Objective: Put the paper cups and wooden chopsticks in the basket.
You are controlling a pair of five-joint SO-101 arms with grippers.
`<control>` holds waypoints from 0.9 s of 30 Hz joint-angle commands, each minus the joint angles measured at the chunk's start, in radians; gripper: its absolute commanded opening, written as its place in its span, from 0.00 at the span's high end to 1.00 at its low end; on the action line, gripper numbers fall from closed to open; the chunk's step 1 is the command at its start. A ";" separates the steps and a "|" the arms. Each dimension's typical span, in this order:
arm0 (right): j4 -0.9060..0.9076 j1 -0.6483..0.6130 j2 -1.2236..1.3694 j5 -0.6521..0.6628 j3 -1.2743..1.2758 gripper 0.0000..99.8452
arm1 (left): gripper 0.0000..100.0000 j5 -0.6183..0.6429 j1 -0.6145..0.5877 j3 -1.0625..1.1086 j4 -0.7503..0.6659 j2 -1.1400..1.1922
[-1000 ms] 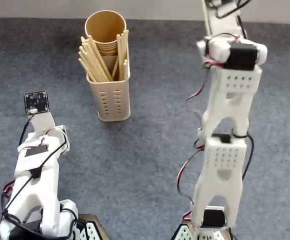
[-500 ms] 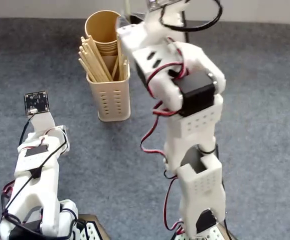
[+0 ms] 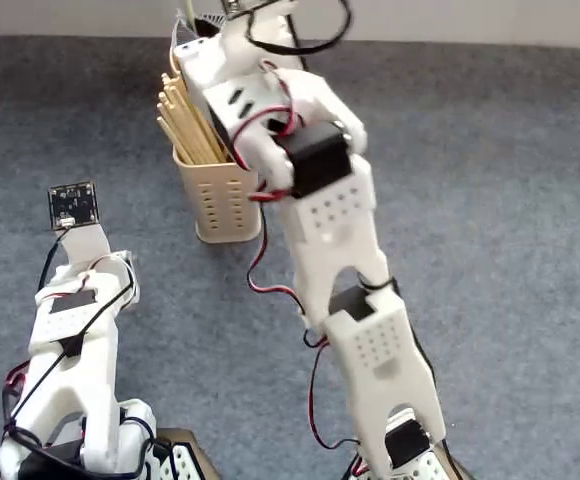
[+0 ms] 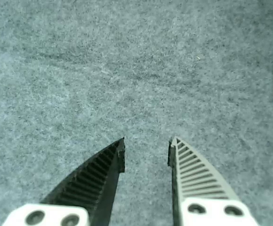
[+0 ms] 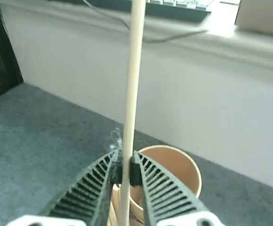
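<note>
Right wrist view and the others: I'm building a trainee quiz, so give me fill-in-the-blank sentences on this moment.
1. The right gripper is shut on a wooden ____.
2. The other chopsticks stand in the perforated ____.
3. The left gripper hangs ____ above the grey carpet, holding nothing.
Missing: chopstick; basket; open.

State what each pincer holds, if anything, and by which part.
Right pincer: a wooden chopstick, gripped on its shaft, most of its visible length sticking out past the grip. Left pincer: open, nothing held.
</note>
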 commanded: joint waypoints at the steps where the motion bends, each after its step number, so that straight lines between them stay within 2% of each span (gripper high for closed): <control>1: -0.036 0.031 0.038 -0.003 -0.076 0.99 | 0.82 -0.008 0.016 -0.004 -0.015 -0.016; 9: -0.025 0.038 0.062 0.000 -0.076 0.99 | 0.82 -0.008 0.016 -0.004 -0.015 -0.016; 14: -0.025 0.038 0.059 0.003 -0.076 0.87 | 0.82 -0.008 0.016 -0.004 -0.015 -0.016; 16: -0.018 0.035 0.059 0.049 -0.076 0.84 | 0.82 -0.008 0.016 -0.004 -0.015 -0.016; 25: 0.004 0.016 0.048 0.091 -0.076 0.84 | 0.82 -0.008 0.016 -0.004 -0.015 -0.016; 27: 0.071 0.013 0.005 0.147 -0.076 0.84 | 0.82 -0.008 0.016 -0.004 -0.017 -0.016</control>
